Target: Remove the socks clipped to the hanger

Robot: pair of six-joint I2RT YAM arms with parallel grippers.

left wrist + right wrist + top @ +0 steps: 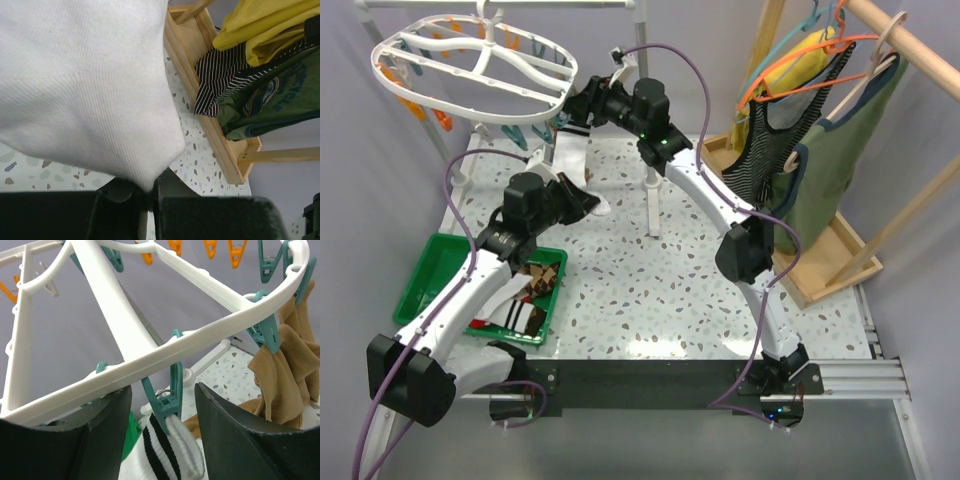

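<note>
Since the striped sock (182, 452) hangs from a teal clip (175, 372) on the hanger (112, 310), I judge the step in hand to be unclipping it. The right jaws stand wide apart either side of that clip, gripping nothing. The left jaws are pinched on white sock fabric (apparently the same sock's lower end). Next move: squeeze the clip open, then draw the sock down. A tan sock (282, 375) is clipped just beside.

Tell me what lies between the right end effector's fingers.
A teal clip on the hanger, pinching the white black-striped sock, sits in the right end effector's gap; right wrist view shows it.
</note>
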